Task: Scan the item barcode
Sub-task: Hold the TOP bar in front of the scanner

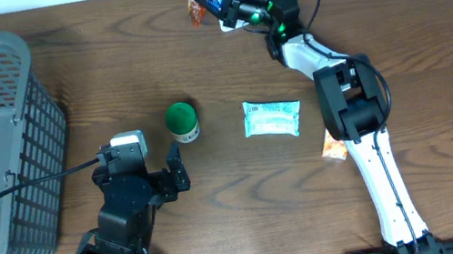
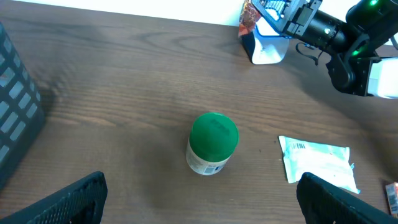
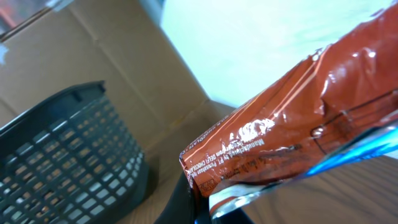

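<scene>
Brown packet clamped in outstretched right gripper; high left gripper gapes wide.

A grey basket stands left of a green-lidded jar and pale packet.

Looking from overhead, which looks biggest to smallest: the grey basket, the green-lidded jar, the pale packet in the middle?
1. Grey basket, by far the largest.
2. Pale packet.
3. Green-lidded jar, smallest; seen from above, so its height is hidden.
</scene>
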`<state>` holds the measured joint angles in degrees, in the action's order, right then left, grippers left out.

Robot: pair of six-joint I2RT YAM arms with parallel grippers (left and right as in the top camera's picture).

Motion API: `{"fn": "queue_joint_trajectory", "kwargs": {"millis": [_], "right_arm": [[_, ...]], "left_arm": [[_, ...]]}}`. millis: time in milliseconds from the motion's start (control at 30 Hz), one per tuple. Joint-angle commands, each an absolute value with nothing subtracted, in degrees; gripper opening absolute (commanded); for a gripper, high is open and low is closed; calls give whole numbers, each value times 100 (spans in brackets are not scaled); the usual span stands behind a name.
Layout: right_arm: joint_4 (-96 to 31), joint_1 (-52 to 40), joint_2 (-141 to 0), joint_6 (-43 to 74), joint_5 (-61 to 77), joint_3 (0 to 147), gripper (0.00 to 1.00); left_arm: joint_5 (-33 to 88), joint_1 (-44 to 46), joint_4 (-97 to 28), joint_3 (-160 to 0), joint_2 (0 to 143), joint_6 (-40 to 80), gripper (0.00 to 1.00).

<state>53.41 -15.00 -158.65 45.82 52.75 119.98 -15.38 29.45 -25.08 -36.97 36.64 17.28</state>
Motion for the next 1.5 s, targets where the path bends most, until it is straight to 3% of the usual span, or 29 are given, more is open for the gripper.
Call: {"fn": "queue_joint_trajectory", "kwargs": {"millis": [0, 600, 1467], "right_arm": [[5295, -1441, -15917, 4449, 5081, 12147, 1], [5002, -1341, -16230, 4685, 5177, 12138, 1], [5039, -982, -16497, 7489, 6359, 12095, 1]], "left_arm": [[-1616, 2921, -2488, -3708, 3660, 1653, 98], [-1616, 2921, -2488, -3708, 3660, 1653, 98], [-1616, 2921, -2488, -3708, 3660, 1653, 98]]}}
